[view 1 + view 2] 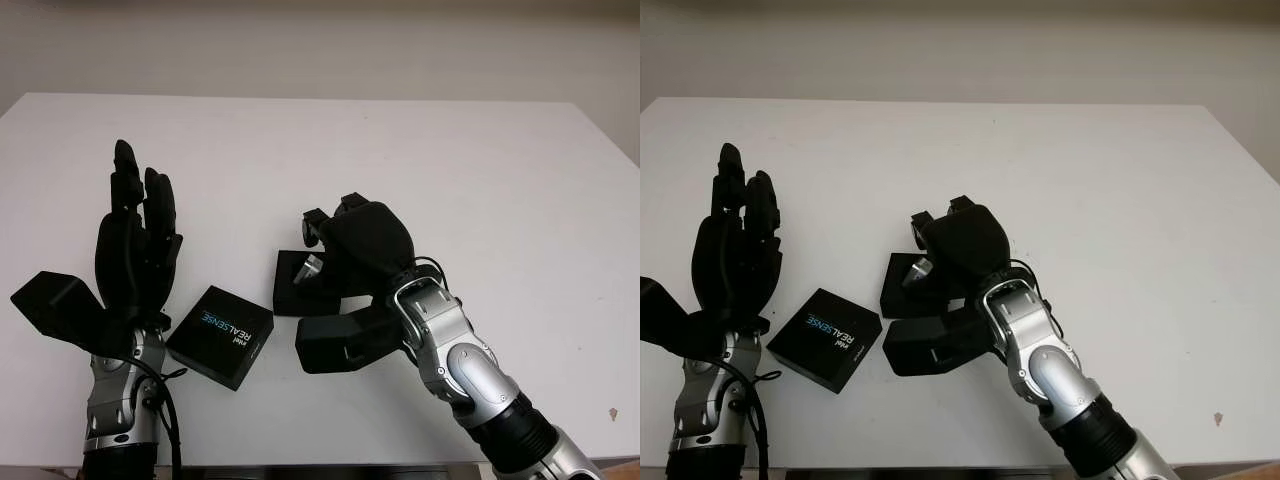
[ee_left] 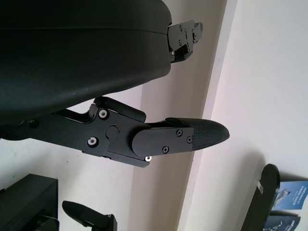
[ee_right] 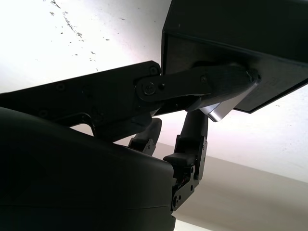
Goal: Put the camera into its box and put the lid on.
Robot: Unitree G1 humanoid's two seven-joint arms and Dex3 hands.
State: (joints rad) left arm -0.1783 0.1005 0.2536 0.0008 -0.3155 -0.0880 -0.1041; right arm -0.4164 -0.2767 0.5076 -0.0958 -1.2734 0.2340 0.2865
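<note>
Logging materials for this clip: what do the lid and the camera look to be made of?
The lid looks like matte black cardboard, judging by its crisp edges and printed logo. The camera, held by the right hand over the box, shows a silvery, probably metal casing. The left hand is open, raised.

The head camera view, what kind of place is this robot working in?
Probably a lab or test bench: a plain white table against a bare wall, holding a RealSense-branded lid and a black box. The right hand holds a silver camera over it; the left hand is open, raised.
</note>
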